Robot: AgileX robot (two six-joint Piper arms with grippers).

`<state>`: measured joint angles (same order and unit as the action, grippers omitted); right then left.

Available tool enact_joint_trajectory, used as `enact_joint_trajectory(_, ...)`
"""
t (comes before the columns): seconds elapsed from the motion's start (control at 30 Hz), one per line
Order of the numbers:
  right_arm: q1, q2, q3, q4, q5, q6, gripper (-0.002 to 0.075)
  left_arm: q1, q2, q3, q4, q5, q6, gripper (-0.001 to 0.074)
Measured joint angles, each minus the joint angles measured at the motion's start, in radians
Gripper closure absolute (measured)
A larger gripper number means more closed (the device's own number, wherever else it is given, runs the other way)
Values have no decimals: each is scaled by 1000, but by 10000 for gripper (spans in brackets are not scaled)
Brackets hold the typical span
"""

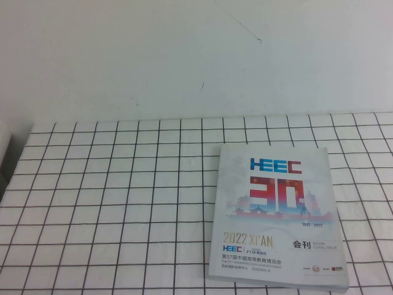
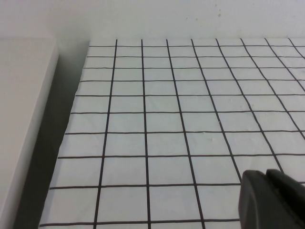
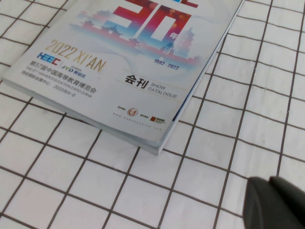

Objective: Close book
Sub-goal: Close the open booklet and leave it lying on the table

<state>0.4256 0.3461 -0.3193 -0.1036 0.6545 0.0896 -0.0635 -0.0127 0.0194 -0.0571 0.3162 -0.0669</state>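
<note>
Item 1, gridded cloth (image 1: 110, 203): white with black lines, spread flat as the work surface and running under both pincers. Item 2, book (image 1: 276, 215): a thick show catalogue lying flat, front cover up and pages stacked beneath, so it reads as shut and the task as done or nearly so. It sits ahead of the right gripper (image 3: 274, 198), near but not touching, and does not appear in the left wrist view. Item 3, right gripper: only a dark tip shows, over bare cloth off the book's corner, apparently held clear of it; wide or narrow cannot be told. Item 4, left gripper (image 2: 269, 193): a dark tip over bare cloth, well apart from the book; its opening likewise cannot be told. Cover writing: "HEEC", a large "30", "1992 - 2022", "2022 XI'AN", "会刊 SHOW CATALOGUE"; the smaller lines probably give the exhibition title and date.
</note>
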Motion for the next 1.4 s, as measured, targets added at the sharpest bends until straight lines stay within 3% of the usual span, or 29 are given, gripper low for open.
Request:
enact_joint_trajectory(0.77, -9, -24, 30, -2, -38, -14, 729, 0, 0, -2, 6, 7, -6, 738)
enact_joint_trajectory(0.87, -87, -78, 81, -24, -97, -25, 729, 0, 0, -2, 7, 7, -6, 738)
enact_joint_trajectory(1.2, -484, -348, 302, -97, -196, -90, 729, 0, 0, -2, 9, 9, -8, 738)
enact_joint_trajectory(1.4, -568, -357, 333, -12, -285, -247, 729, 0, 0, -3, 11, 12, -8, 738)
